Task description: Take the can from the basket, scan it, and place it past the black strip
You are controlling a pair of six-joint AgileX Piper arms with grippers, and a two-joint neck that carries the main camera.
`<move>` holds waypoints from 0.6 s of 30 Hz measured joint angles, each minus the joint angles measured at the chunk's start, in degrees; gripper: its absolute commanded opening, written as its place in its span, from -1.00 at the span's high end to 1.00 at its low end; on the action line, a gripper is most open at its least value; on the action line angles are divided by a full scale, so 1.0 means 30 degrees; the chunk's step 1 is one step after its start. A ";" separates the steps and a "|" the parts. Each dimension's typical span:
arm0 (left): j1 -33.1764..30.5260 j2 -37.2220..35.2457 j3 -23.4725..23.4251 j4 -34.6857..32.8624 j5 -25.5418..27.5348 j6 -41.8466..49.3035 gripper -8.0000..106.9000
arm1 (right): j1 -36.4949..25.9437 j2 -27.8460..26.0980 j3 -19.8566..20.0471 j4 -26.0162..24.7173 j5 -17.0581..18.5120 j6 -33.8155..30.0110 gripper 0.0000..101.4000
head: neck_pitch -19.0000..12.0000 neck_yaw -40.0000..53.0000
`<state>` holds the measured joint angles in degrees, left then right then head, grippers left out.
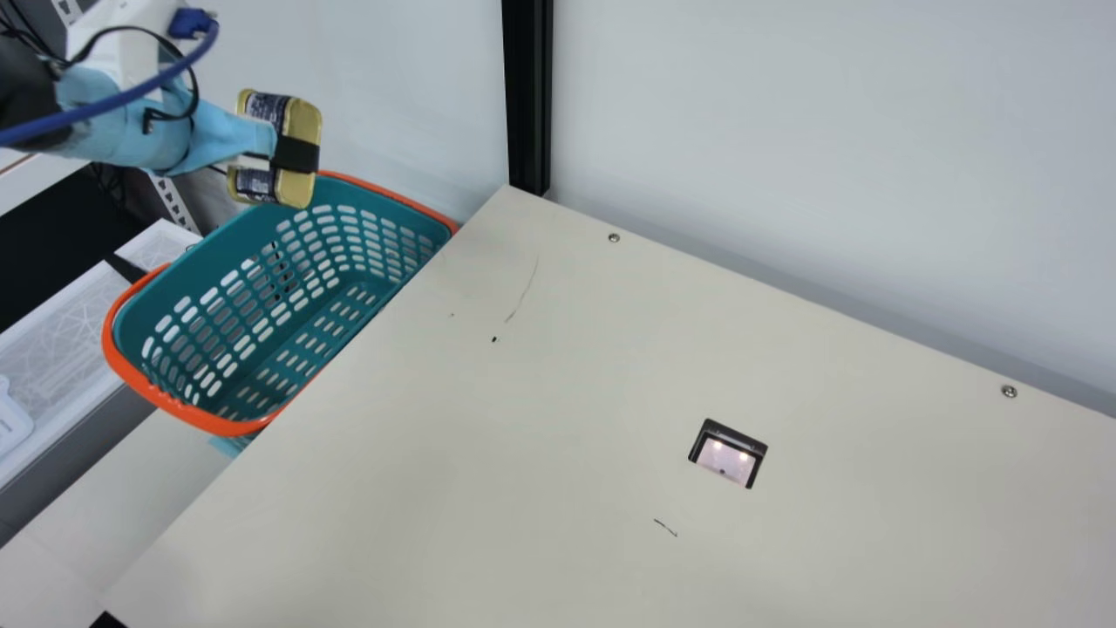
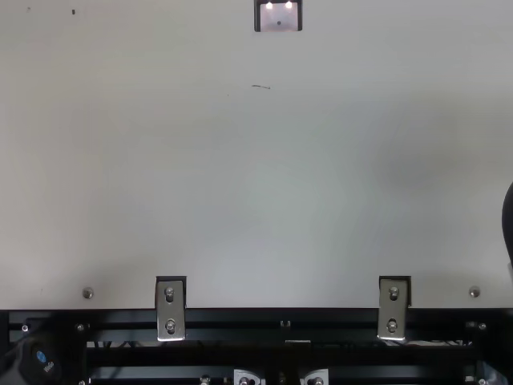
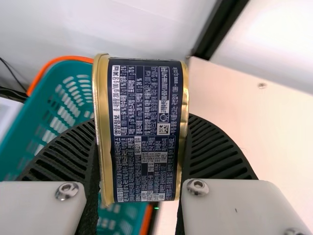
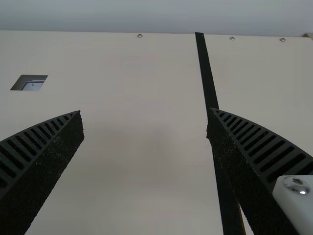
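Near the basket point(image 1: 196, 419) — a gold-rimmed can point(image 3: 142, 129), dark-blue label.

Beyond the right claw point(image 4: 145, 110), the flat cream table point(image 1: 392, 436) bears a long black strip point(image 4: 207, 73) and a rectangular black-framed scanner window point(image 1: 728, 458).

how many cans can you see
1: the can is held in the left gripper, raised near the teal basket. Part of the basket's inside is hidden, so more could be there.

Scanner window point(image 2: 279, 18) partly beyond top view's edge
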<state>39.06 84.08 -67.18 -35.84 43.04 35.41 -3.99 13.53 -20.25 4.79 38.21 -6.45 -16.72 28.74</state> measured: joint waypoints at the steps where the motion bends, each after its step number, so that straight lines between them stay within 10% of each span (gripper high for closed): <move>1: -0.0079 -0.0338 0.0000 0.0065 0.0413 -0.0518 0.68 | 0.0000 0.0000 0.0000 0.0000 0.0000 0.0000 -1.00 | 0.0000 -0.0098; 18: 0.0097 -0.3534 -0.0727 -0.0775 0.7709 -0.6176 0.68 | 0.0000 0.0000 0.0000 0.0000 0.0000 0.0000 -1.00 | 0.0000 0.0000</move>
<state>39.35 73.47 -69.36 -38.16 66.17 16.88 -3.99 13.53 -20.25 4.79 38.21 -6.45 -16.72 28.74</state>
